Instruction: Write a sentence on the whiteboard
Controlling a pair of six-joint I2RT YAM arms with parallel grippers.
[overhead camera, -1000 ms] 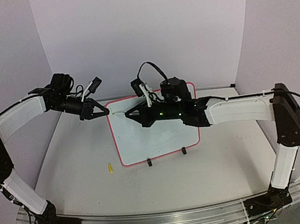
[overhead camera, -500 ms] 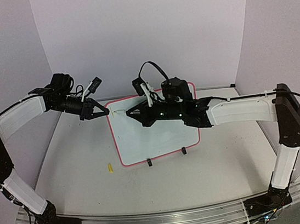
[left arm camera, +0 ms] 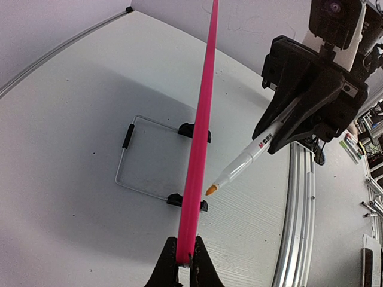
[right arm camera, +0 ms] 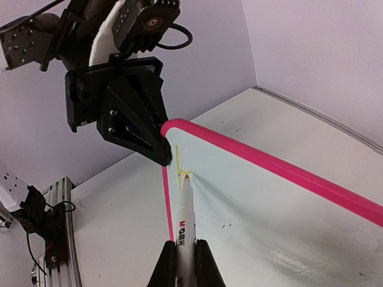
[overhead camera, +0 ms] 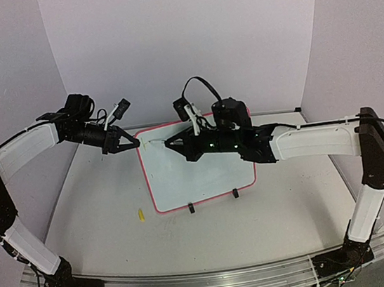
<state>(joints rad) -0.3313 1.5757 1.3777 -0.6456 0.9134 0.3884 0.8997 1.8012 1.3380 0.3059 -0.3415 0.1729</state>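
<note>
The whiteboard [overhead camera: 198,178] stands tilted on the table in a pink frame on two black clip feet [overhead camera: 191,208]. My left gripper [overhead camera: 135,144] is shut on the frame's top left corner, also seen edge-on as a pink bar [left arm camera: 200,137] running up from the left gripper [left arm camera: 184,260]. My right gripper [right arm camera: 185,263] is shut on a white marker [right arm camera: 185,218]. The marker's orange tip [right arm camera: 186,176] touches the board beside the left fingers [right arm camera: 157,150]. Of the sentence, only a yellow upright stroke with a short crossbar [right arm camera: 179,166] shows.
A small yellow marker cap [overhead camera: 140,214] lies on the table left of the board's lower corner. A thin wire stand [left arm camera: 127,156] props the board from behind. Walls close the table at the back and sides, and a metal rail [overhead camera: 210,282] runs along the near edge.
My right arm has shifted a little to the right with the marker, its tip staying near the board's top left corner. The left arm and the board have not moved.
</note>
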